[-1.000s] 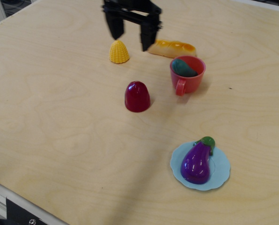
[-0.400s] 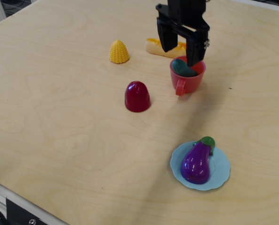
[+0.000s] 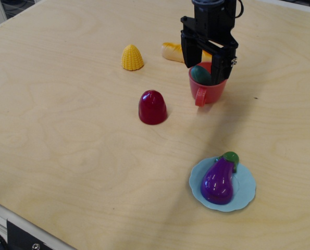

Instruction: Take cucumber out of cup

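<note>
Gripper (image 3: 203, 70) over the cup (image 3: 209, 89), jaws spread wide, nothing held.

I see the cucumber (image 3: 199, 74) lying inside the cup, one finger at the far-left rim, the other down at the right rim. Cup handle faces the camera. Bread roll (image 3: 173, 51) just behind the cup, corn (image 3: 132, 57) to the left, dark-red dome (image 3: 152, 107) in front-left, eggplant (image 3: 218, 180) on the blue plate (image 3: 247, 194) well apart.

A single fixed camera views the table (image 3: 66, 156) from above its near edge (elevated, angled downward), facing the far side at moderate range.
</note>
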Controlling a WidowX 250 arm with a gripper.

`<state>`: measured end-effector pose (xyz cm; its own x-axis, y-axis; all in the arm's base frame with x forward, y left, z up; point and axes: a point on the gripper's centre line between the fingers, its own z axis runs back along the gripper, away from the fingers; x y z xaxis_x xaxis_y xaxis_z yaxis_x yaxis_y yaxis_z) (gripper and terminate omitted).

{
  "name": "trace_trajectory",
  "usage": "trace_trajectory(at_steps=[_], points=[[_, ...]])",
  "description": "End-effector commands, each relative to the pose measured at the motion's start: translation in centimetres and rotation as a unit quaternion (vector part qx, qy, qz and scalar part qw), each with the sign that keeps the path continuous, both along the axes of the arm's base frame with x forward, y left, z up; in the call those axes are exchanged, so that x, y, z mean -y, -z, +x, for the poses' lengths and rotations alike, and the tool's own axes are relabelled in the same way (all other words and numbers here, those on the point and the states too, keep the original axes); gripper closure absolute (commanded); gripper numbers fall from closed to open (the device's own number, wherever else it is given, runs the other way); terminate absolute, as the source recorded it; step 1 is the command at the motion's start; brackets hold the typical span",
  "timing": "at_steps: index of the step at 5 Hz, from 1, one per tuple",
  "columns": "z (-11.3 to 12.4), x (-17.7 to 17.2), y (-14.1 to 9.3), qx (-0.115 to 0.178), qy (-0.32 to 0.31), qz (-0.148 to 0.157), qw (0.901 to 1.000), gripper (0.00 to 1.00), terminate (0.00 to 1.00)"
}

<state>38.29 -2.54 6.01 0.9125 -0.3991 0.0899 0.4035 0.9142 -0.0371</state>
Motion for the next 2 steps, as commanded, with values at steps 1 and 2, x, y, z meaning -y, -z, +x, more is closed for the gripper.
trace_trajectory(at_steps=[1, 2], points=[[0.38, -0.95, -1.80, 0.021, -0.013, 0.013, 0.9996, 0.00, 0.00], [0.53, -0.94, -1.33, 0.002, 0.001, 0.027, 0.9996, 0.00, 0.00]])
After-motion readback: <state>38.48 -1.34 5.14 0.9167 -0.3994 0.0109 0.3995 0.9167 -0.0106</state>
